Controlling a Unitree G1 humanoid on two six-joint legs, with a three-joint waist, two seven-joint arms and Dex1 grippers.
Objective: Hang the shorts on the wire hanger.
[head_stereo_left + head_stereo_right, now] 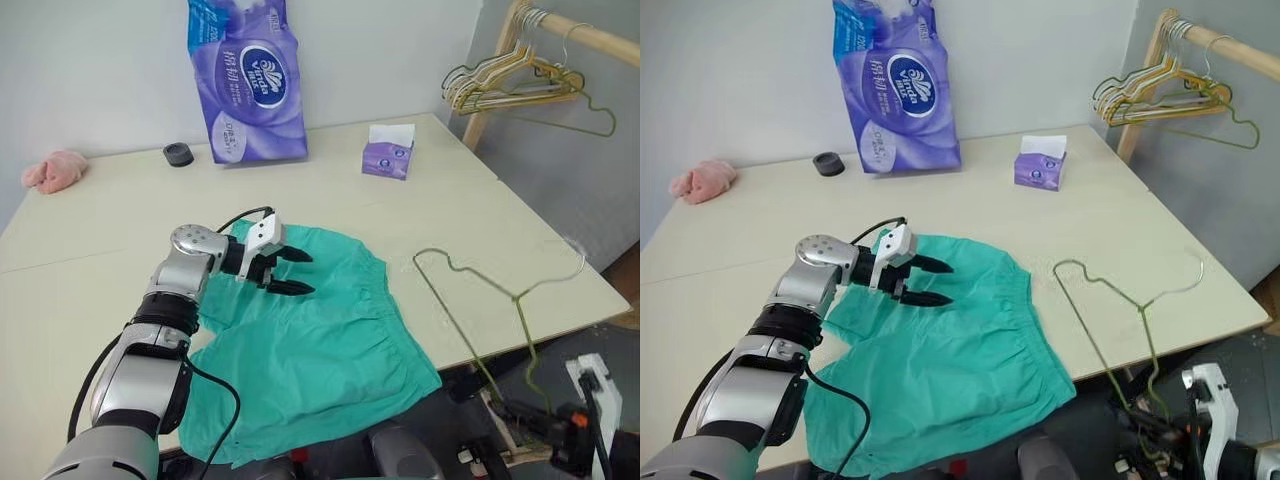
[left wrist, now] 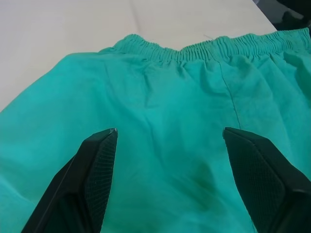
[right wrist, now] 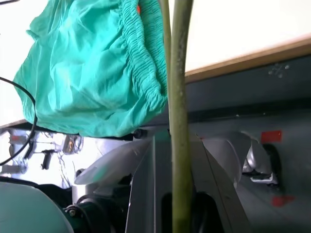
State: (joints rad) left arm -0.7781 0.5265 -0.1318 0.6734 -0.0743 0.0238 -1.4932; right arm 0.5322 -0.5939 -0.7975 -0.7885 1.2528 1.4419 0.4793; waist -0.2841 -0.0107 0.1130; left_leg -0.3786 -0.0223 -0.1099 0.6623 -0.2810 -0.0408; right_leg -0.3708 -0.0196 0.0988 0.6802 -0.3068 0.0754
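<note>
The shorts [image 1: 320,340] lay spread flat on the near part of the table [image 1: 100,270], their gathered waistband toward my right and one leg hem hanging over the near edge. My left gripper [image 1: 290,271] hovered over the upper left part of the cloth with its two black fingers [image 2: 92,179] wide apart and nothing between them; in the left wrist view the green cloth and its waistband lay past the fingertips. The wire hanger [image 1: 490,300] was held at the right of the shorts, its hook curving over the table near the right edge and its long wires running down past the table's near edge toward my right gripper [image 1: 1200,400], which sat just beyond that edge, a little above the height of the tabletop. That gripper was clamped on the hanger: in the right wrist view the green wire [image 3: 180,121] rose straight out from between its closed fingers, with the waistband of the shorts just beside it. Farther back on the table stood a purple pack of tissue rolls [image 1: 245,80], a small black cap [image 1: 178,154], a purple tissue box [image 1: 388,153] and a pink cloth [image 1: 55,170] at the far left. A bunch of hangers [image 1: 510,85] hung on a wooden rail [image 1: 590,38] at the far right.
</note>
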